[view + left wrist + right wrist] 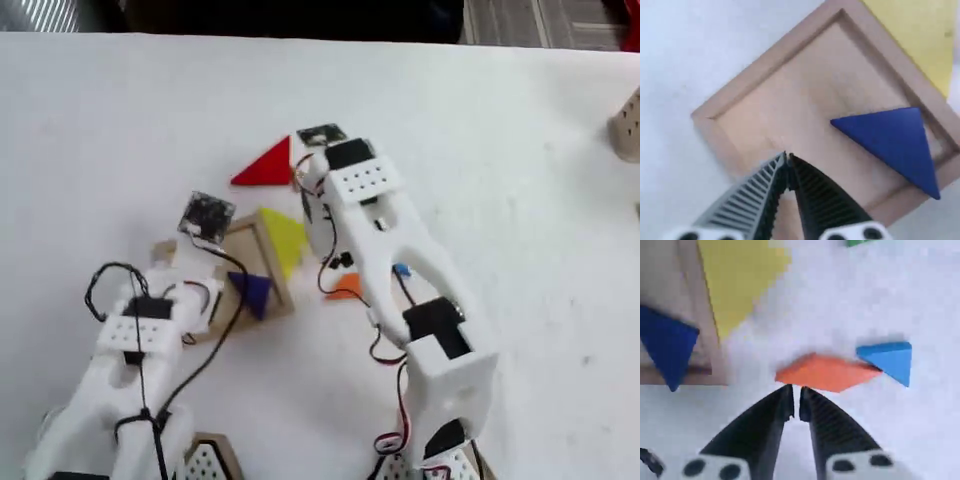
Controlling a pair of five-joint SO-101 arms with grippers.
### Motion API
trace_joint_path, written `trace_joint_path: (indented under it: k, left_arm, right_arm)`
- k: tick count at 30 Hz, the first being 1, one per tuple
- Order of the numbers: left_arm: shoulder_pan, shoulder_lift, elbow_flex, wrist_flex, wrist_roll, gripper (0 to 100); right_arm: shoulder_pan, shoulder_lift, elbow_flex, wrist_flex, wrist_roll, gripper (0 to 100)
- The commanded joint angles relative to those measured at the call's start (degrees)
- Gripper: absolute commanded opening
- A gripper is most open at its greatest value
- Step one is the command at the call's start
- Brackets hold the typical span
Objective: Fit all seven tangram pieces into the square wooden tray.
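Observation:
The square wooden tray (pixel 765 60) lies under my left gripper (pixel 787 158), which is shut on nothing, its tips just above the tray floor. A dark blue triangle (pixel 895 142) rests inside, one corner riding up on the rim. A yellow piece (pixel 920 35) lies outside the tray, along its outer edge. My right gripper (pixel 796 390) is shut and empty, its tips right next to the orange piece (pixel 825 372) on the table. A light blue triangle (pixel 890 360) touches the orange piece's far end. In the high view a red triangle (pixel 265 165) lies beyond the tray (pixel 245 235).
A green piece (pixel 862 242) peeks in past the light blue triangle. The right arm (pixel 400 260) stretches over the table right of the tray. A perforated wooden object (pixel 625 125) stands at the far right edge, and another wooden block (pixel 215 460) near the front.

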Motion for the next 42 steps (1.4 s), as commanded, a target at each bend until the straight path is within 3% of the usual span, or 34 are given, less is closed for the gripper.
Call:
trace_joint_path:
  k: [1,7,17,33,42]
  left_arm:
    - [1.71,-0.84,-0.09,-2.99,6.77,2]
    - [4.88,5.58,-1.76,-7.82,16.88,2]
    - [4.79,24.4,-19.08,3.52,20.84,2]
    - [14.29,28.88,-23.56,3.08,21.36,2]
    - [17.27,29.23,-23.82,-2.29,21.36,2]
  right_arm:
    - [2.24,-3.38,0.26,-0.66,0.7,1.8]
    - [2.59,-3.56,0.44,-0.66,0.62,1.8]
    - [4.18,-3.56,0.09,-0.84,0.7,1.8]
    - [7.25,-3.65,0.09,-2.77,0.7,1.8]
    - [7.52,-3.65,0.09,-2.86,0.7,1.8]
